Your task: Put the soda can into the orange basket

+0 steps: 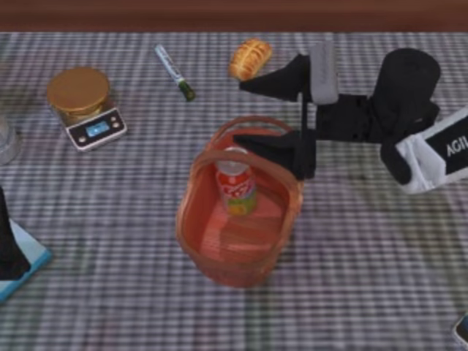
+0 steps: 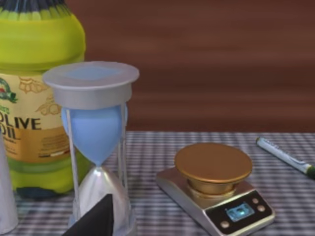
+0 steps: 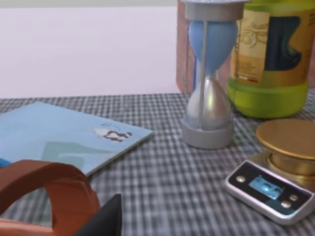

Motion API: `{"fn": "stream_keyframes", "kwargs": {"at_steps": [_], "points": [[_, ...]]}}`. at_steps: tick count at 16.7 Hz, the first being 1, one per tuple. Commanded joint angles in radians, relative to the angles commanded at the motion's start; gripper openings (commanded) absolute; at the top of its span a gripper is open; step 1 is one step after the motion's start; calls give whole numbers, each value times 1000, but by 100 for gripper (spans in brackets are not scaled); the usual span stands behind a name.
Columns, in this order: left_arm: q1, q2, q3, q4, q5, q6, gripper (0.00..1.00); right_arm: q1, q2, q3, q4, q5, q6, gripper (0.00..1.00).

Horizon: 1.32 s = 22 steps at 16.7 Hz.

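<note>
The soda can (image 1: 236,186) is seen inside the orange basket (image 1: 191,219), standing toward the 12 o'clock end of its floor, under the hoop handle. Its long axis is upright, silver top up, tilted a touch toward 12. The release step looks to be in hand: the right hand (image 1: 281,113) is spread wide open, empty, just at the basket's 1 o'clock rim. Next, a clean lift clear of the handle is called for. The left hand (image 1: 11,248) is parked at 9 o'clock on the surface.

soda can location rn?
Top view: the soda can stands upright inside the orange basket, mid-table, just left of the open right gripper.
</note>
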Motion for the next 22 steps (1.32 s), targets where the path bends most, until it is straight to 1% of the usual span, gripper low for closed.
{"fn": "stream_keyframes", "kwargs": {"at_steps": [2, 4, 5, 7, 9, 10, 12, 14, 22], "points": [[-3, 9, 7, -8, 1, 4, 100, -1, -8, -6, -4, 3, -1, 100], [-21, 54, 45, -49, 7, 25, 100, -6, -50, -34, -26, 21, -6, 100], [-34, 88, 76, -81, 11, 41, 100, -10, -82, -56, -43, 36, -9, 100], [-71, 176, 163, -163, 18, 89, 100, -25, -173, -116, -93, 81, -16, 100], [-117, 284, 279, -257, 24, 151, 100, -46, -291, -193, -159, 142, -23, 100], [-143, 343, 348, -306, 26, 187, 100, -58, -357, -234, -196, 177, -26, 100], [-198, 474, 510, -408, 26, 269, 100, -85, -510, -327, -281, 258, -32, 100], [-256, 619, 696, -510, 22, 362, 100, -114, -681, -426, -374, 348, -36, 100], [-489, 1339, 1521, -936, -6, 764, 100, -230, -1442, -813, -764, 730, -43, 100]]}}
